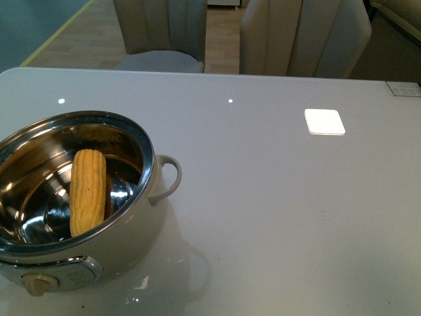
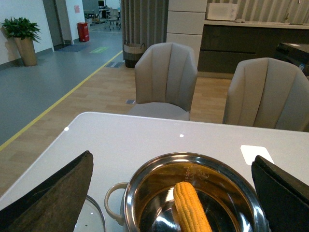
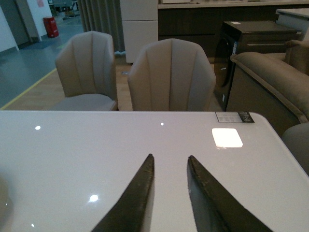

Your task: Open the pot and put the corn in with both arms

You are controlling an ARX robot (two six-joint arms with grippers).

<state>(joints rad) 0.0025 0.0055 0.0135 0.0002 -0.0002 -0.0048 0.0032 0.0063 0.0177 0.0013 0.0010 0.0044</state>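
The cream pot [image 1: 125, 247] stands uncovered at the near left of the table, its steel bowl showing. A yellow corn cob [image 1: 87, 191] lies inside it, leaning on the bowl's wall. In the left wrist view the same pot [image 2: 145, 179] and corn [image 2: 190, 208] sit below my left gripper [image 2: 174, 162], whose fingers [image 2: 58, 193] are spread wide and hold nothing. A curved glass edge, apparently the lid [image 2: 94, 217], rests on the table beside the pot's handle. My right gripper [image 3: 170, 157] hangs nearly closed over bare table. Neither arm appears in the front view.
Two beige chairs [image 1: 164, 33] stand at the table's far edge. A bright square reflection [image 1: 324, 121] lies on the glossy table [image 1: 283, 197] at the right. A small label [image 1: 403, 88] sits at the far right corner.
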